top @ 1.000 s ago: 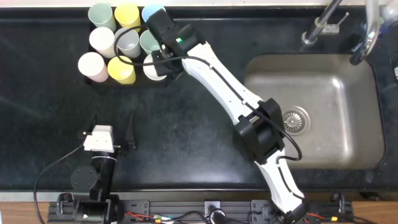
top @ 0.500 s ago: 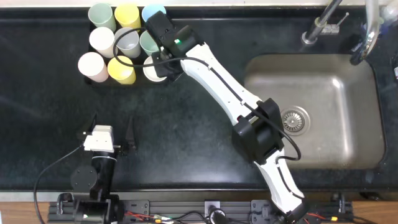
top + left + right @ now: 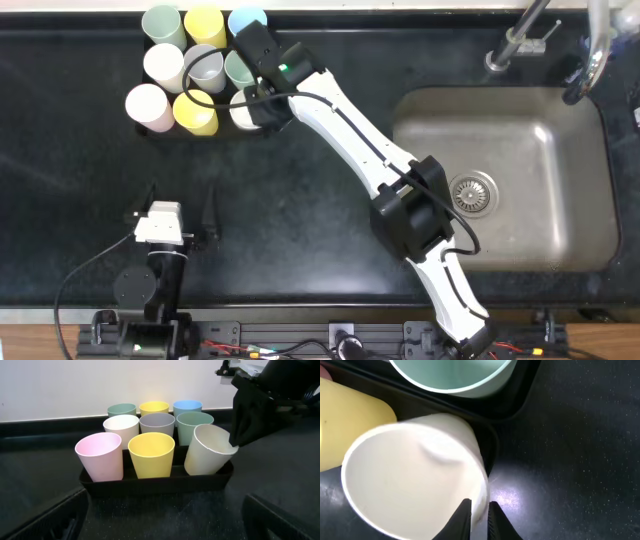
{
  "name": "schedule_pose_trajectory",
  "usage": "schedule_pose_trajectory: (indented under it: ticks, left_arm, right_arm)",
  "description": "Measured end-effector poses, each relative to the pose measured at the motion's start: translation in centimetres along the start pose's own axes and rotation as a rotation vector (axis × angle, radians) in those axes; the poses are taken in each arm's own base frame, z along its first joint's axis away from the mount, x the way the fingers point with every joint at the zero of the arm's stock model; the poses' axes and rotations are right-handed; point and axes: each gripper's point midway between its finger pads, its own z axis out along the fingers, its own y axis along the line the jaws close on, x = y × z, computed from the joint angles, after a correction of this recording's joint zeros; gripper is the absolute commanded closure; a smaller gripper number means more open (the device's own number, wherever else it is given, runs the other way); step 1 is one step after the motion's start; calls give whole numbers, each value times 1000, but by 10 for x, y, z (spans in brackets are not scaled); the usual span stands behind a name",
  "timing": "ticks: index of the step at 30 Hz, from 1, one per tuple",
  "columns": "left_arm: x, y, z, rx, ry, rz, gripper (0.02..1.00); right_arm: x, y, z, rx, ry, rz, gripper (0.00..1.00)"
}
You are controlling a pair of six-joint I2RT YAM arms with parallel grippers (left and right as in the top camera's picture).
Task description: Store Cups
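Right wrist view puts us at the right claw [image 3: 479,518], whose two fingers have just begun to open to a narrow slit with the wall of the white cup [image 3: 410,475] loose between them at its rim; the fingers' lower parts are cut off by the edge of the picture. The cup leans, its mouth turned toward us, and its base is hidden down in the black tray [image 3: 512,407], so we cannot tell whether it is fully seated. It sits in a corner slot, touching the tray's rim, with a green cup [image 3: 450,370] just beside it on one side and a yellow cup [image 3: 350,420] on the other. From above, the right arm covers most of the white cup and part of a blue cup [image 3: 243,17] at the tray's far corner. The remaining cups stand upright in their slots. The left claw [image 3: 165,497] is held well above the dark counter [image 3: 280,460], well apart from the tray, its fingers spread wide and holding nothing.
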Motion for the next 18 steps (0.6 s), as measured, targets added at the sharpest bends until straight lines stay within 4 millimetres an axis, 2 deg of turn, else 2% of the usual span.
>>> schedule_pose_trajectory:
  ticks: [7,14,16,18]
  left_arm:
    - [0,0,0,0,0,0,18]
    - [0,0,0,0,0,0,18]
    - [0,0,0,0,0,0,18]
    - [0,0,0,0,0,0,18]
  right_arm:
    - [-3,1,0,-5,-13,1,717]
    - [-14,4,-1,-21,-56,-12,540]
    - [-18,4,-7,-26,-72,-20,478]
    - [-24,1,-21,-32,-98,-32,426]
